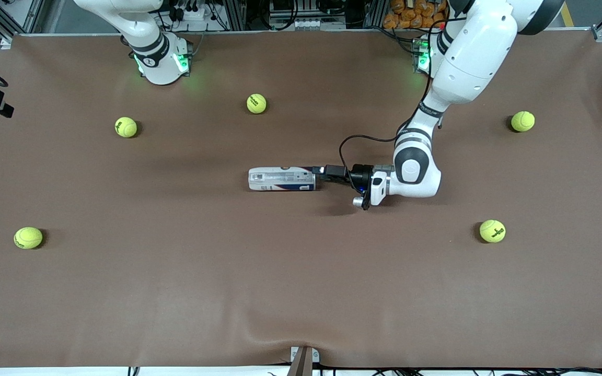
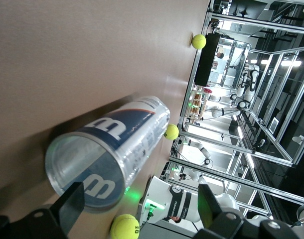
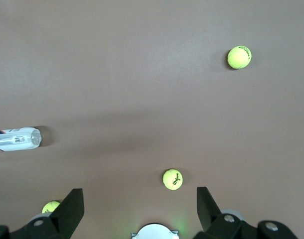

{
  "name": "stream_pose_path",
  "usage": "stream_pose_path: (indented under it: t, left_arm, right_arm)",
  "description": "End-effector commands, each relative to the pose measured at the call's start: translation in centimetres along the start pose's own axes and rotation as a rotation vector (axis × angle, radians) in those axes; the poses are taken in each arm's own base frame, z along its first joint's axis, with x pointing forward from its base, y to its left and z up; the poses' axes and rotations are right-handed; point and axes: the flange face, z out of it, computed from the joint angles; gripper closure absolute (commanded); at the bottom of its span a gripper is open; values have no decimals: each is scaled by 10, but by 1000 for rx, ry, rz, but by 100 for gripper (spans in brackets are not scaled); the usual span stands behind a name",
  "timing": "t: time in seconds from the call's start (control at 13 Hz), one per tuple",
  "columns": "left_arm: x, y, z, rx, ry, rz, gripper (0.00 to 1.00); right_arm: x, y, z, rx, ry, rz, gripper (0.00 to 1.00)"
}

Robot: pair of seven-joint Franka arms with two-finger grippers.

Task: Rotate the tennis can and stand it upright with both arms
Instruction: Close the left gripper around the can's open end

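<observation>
Nothing uprighted yet | can (image 1: pixel 281 179) lies flat mid-table (image 1: pixel 301 292) | left end effector (image 1: pixel 323 174) low at its end, fingers apart, no grip | right end effector (image 3: pixel 137 211) waits high, fingers apart | grasp, rotation, standing remain

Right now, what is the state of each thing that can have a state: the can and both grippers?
tennis can: lying on its side on the table, not gripped.
left gripper: open, low at the can's end, fingers not closed on it.
right gripper: open, held high over the table, waiting.
</observation>
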Motion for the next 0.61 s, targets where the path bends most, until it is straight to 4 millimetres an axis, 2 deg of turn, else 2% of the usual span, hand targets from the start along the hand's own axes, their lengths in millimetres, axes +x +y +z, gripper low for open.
stream_pose_path:
  t: [0.0, 0.38, 0.46, 0.54]
  left_arm:
    - [6, 0, 12, 1, 34, 25, 0]
    - [9, -3, 38, -39, 54, 48, 0]
    - [9, -2, 39, -38, 53, 48, 16]
    - [9, -3, 37, -37, 54, 52, 51]
  right_arm:
    - [-3, -1, -5, -19, 2, 4, 0]
    - [-1, -5, -3, -20, 1, -2, 0]
    - [0, -8, 0, -16, -1, -9, 0]
    - [1, -10, 0, -15, -1, -13, 0]
